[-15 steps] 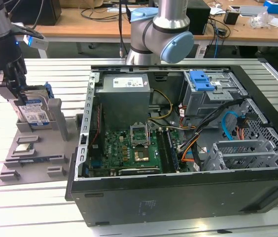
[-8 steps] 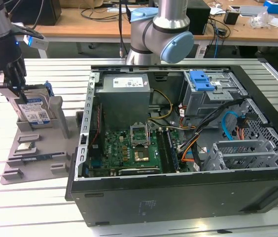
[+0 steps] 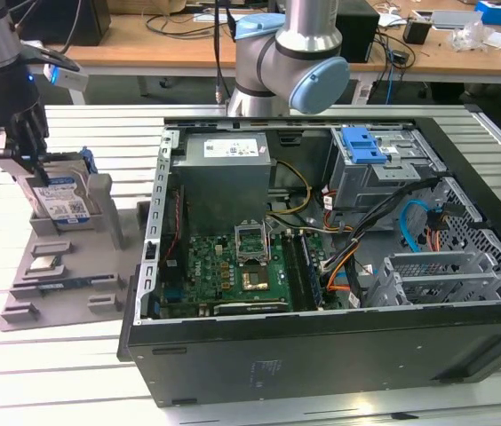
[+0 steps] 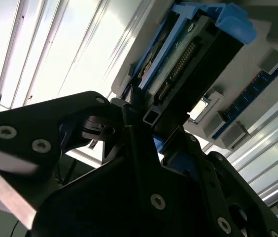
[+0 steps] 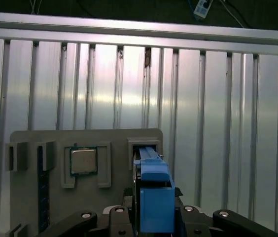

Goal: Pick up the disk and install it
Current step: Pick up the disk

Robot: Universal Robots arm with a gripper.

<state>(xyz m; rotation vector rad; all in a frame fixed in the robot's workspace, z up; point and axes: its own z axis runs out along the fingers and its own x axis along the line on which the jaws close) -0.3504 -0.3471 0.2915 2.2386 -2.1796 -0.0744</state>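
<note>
- The disk (image 3: 62, 202) stood on edge in a slot of the grey holder (image 3: 55, 306), on the worktop (image 3: 55, 382) at the exterior view's left, right beside the computer case (image 3: 322, 359).
- The gripper (image 3: 30, 160) sat right over it, and the fingers (image 4: 134, 116) looked closed on the disk's upper end, with a blue rail running between them in both wrist views.
- By my reading the pick-up was the step in hand, as the disk's lower end sat in the slot.
- Doing it well probably meant a straight pull along the slot walls, keeping the disk square so the rails wouldn't bind, with a centred hold so it wouldn't swing.
- As for the holder, a square processor chip (image 5: 83, 160) lay in its own pocket just beside the disk's slot.
- As for the case, it lay open, with a grey drive cage (image 3: 384, 182) inside and a bare blue bracket (image 3: 361, 144) on top of it.
</note>
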